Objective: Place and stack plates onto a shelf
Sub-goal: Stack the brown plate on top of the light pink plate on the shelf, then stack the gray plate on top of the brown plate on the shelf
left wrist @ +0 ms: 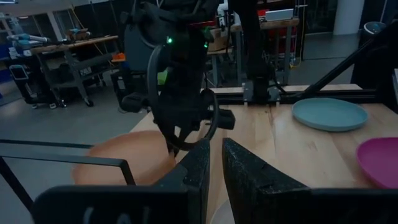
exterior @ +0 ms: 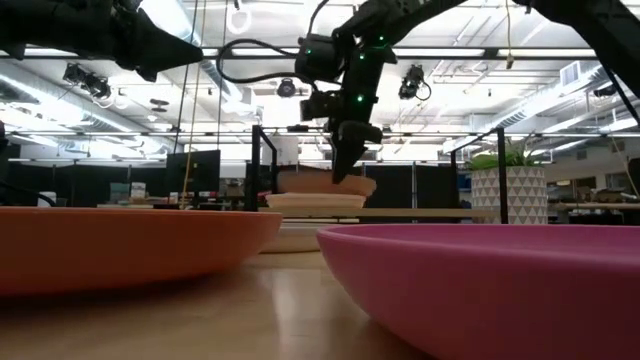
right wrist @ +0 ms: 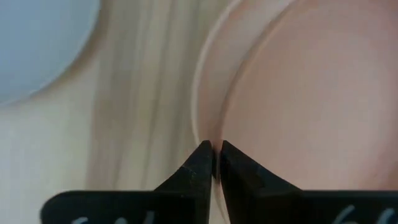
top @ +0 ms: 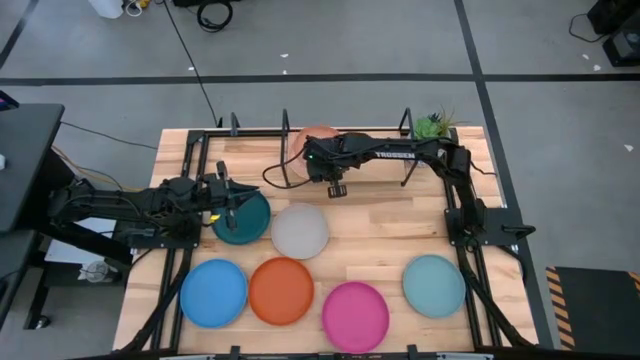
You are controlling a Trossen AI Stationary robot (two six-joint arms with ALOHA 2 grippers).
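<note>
Two plates on shelf (top: 250, 131): terracotta plate (top: 316, 135) over cream plate (exterior: 316, 201). Right gripper (right wrist: 214, 158) jaws pinch terracotta rim (barely). You risk slip, knocking stack askew. Left gripper (left wrist: 214, 163) jaws near-shut, empty, over teal plate (top: 245, 222); others wait on tabletop (top: 390, 230).

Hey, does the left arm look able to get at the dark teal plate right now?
Probably yes. The left gripper hangs right over the dark teal plate, nothing lies on it, and the right gripper is off at the shelf.
</note>
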